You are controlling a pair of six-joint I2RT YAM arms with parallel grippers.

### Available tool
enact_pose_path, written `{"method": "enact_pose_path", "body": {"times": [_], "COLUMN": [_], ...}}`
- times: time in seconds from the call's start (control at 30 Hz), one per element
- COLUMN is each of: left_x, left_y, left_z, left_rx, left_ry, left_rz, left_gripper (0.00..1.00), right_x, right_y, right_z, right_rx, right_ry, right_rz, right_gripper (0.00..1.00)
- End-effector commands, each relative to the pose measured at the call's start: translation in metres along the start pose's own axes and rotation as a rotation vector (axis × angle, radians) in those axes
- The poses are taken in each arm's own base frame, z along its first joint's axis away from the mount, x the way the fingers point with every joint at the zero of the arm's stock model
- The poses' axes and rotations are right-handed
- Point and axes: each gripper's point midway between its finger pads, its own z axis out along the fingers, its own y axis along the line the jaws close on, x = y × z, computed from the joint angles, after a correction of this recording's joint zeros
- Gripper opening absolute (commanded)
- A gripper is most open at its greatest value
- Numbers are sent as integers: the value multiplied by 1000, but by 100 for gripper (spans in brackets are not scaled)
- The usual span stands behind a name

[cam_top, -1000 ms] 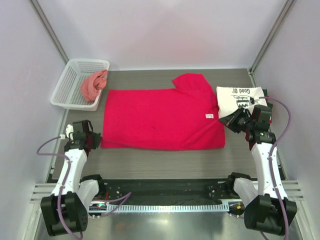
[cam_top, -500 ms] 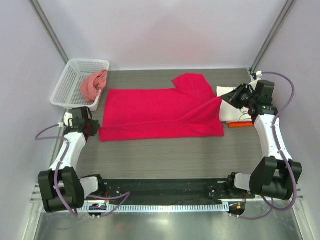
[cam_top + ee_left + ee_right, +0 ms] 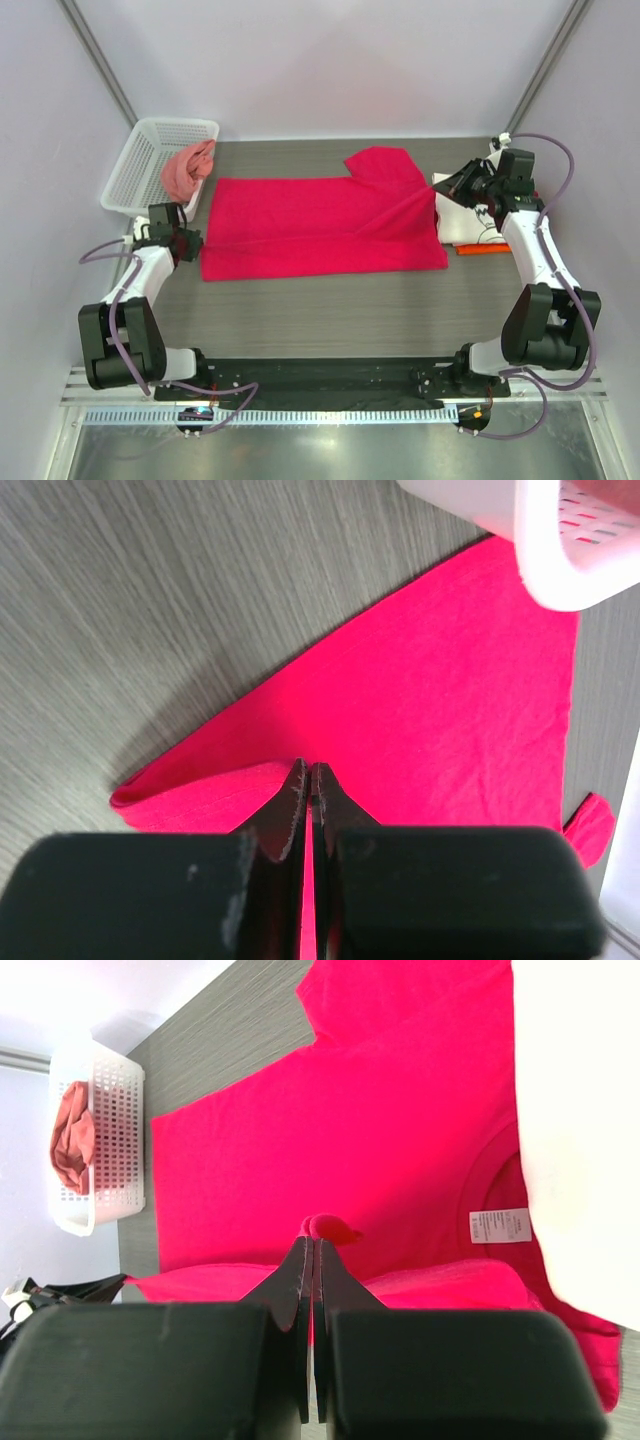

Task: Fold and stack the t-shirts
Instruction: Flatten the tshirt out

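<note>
Left gripper [image 3: 308, 770]: jaws together, pinching a corner of the red t-shirt [image 3: 320, 225], which spreads out ahead of it
Right gripper [image 3: 312, 1245]: clamped on the opposite edge, fold raised
Risk: a thin pinch may slip, and uneven pulling would skew the fold or drag the white t-shirt [image 3: 455, 228] just beside the right gripper
Writing: neck label [image 3: 498, 1225] ahead of the right gripper, print too small to read

A grey wood-grain worktop [image 3: 330, 295] sits inside a booth of plain, pale lilac-white wall panels [image 3: 320, 70]. Slim grey metal corner posts [image 3: 100, 62] slant up from the worktop's two far corners. Along the near edge lie a black base plate [image 3: 330, 375], a perforated silver rail [image 3: 330, 413] and a brushed steel sheet [image 3: 330, 452]. The light is soft and even, and shadows are faint.
</note>
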Motion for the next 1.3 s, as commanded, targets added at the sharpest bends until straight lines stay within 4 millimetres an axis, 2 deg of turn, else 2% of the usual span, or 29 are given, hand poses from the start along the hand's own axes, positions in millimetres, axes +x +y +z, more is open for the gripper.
{"method": "enact_pose_path", "body": {"times": [0.0, 0.23, 0.43, 0.47, 0.53, 0.57, 0.6, 0.63, 0.67, 0.73, 0.77, 0.8, 0.83, 0.87, 0.93, 0.97, 1.0, 1.03, 1.07, 1.13, 1.17, 1.2, 1.27], "left_x": [-12, -7, -1, -2, -4, -4, -6, -5, -5, -7, -8, -9, -10, -9, 0, 4, 9, 15, 23, 29, 28, 34, 34], "left_y": [-28, -31, -33, -34, -40, -41, -41, -40, -38, -28, -25, -21, -16, -13, 0, 6, 12, 20, 32, 42, 43, 56, 58], "left_z": [0, 14, 29, 31, 31, 29, 24, 21, 16, 3, -3, -6, -16, -21, -30, -32, -33, -33, -35, -34, -38, -34, -35], "left_rx": [73, 56, 47, 46, 57, 58, 62, 68, 73, 77, 81, 81, 80, 81, 86, 89, 90, 86, 89, 103, 126, 110, 128], "left_ry": [-40, -41, -27, -30, -27, -26, -34, -33, -41, -68, -79, -88, -100, -101, -75, -66, -52, -40, -29, -30, -42, -38, -48], "left_rz": [-16, -12, -18, -13, 14, 44, 49, 61, 69, 69, 78, 83, 88, 96, 108, 105, 99, 71, 56, 11, -8, -17, -51], "left_gripper": [0, 0, 0, 0, 11, 27, 40, 50, 70, 86, 94, 95, 96, 96, 96, 95, 94, 93, 91, 89, 87, 86, 84], "right_x": [-27, -24, -36, -39, -44, -43, -38, -39, -30, -20, -4, -4, 4, 22, 32, 55, 64, 67, 89, 95, 110, 114, 125], "right_y": [17, 13, 9, 11, 8, 9, 11, 9, 12, 12, -2, 4, 1, -16, -19, -39, -46, -44, -61, -72, -86, -92, -105], "right_z": [2, 22, 37, 38, 39, 35, 33, 28, 18, 8, 6, -7, -11, -13, -28, -28, -32, -42, -41, -51, -51, -52, -52], "right_rx": [-33, -16, 2, -1, 25, 32, 39, 75, 81, 111, 148, 137, 147, 191, 198, 247, 261, 245, 281, 301, 332, 342, 375], "right_ry": [-81, -61, -71, -75, -96, -102, -104, -137, -148, -178, -163, -203, -207, -200, -243, -228, -234, -268, -249, -311, -311, -317, -326], "right_rz": [-59, -56, -52, -51, -41, -40, -42, -47, -53, -45, -19, -9, 34, 69, 132, 165, 187, 206, 264, 309, 354, 367, 399], "right_gripper": [1, 1, 2, 19, 55, 79, 84, 86, 86, 87, 87, 87, 86, 86, 84, 81, 79, 78, 73, 69, 65, 63, 60]}}
